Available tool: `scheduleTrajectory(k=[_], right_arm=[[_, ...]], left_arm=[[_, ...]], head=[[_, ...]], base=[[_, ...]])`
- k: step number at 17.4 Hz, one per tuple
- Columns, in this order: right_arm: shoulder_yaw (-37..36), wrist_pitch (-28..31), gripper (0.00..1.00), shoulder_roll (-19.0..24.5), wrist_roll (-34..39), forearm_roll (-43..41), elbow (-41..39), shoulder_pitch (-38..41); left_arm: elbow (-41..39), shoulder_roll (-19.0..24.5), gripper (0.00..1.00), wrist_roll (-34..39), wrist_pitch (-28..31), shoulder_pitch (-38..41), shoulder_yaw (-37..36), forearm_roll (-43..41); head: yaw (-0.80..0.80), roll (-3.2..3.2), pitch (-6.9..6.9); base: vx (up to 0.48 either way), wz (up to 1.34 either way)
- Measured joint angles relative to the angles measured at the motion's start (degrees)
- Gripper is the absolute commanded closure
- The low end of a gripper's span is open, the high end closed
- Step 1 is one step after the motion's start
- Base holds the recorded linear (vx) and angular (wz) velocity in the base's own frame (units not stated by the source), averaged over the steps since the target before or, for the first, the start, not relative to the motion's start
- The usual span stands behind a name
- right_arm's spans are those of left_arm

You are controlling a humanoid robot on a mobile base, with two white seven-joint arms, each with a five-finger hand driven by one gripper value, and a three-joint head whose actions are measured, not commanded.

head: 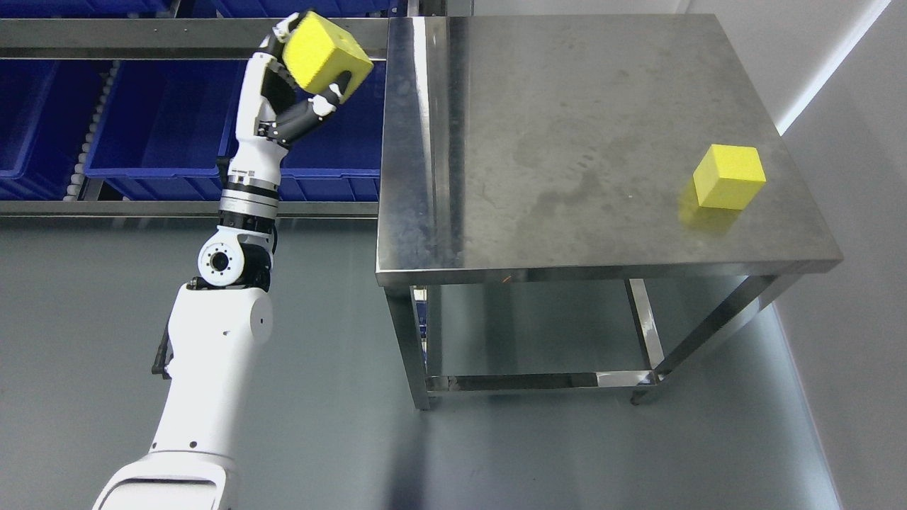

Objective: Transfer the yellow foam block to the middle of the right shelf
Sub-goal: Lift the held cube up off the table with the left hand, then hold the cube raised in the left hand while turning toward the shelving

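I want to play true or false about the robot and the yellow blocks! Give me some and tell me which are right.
1. The left hand is holding a yellow foam block. True.
2. Another yellow block sits on the metal table. True.
3. That second block is near the table's left edge. False: it is near the right edge.
4. The bins behind the arm are red. False: they are blue.
5. The held block is resting on the table. False: it is up in the air, left of the table, over the bins.
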Motion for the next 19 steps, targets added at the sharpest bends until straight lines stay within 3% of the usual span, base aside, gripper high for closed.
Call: scheduleTrajectory(k=[6,19], right_arm=[[0.00,0.00,0.00,0.00,0.00,-0.01,0.00,0.00],[0.00,0.00,0.00,0.00,0.00,-0.01,0.00,0.00]], left_arm=[[-2.40,-0.35,0.57,3.50,-1.11,4.55,2.04,2.40],[-6.30,-0.68,0.57,3.72,0.72,8.61,3.98,3.26]], head=[[0.00,0.00,0.00],[0.00,0.00,0.00]], base=[[0.000,0.00],[0.023,0.16]])
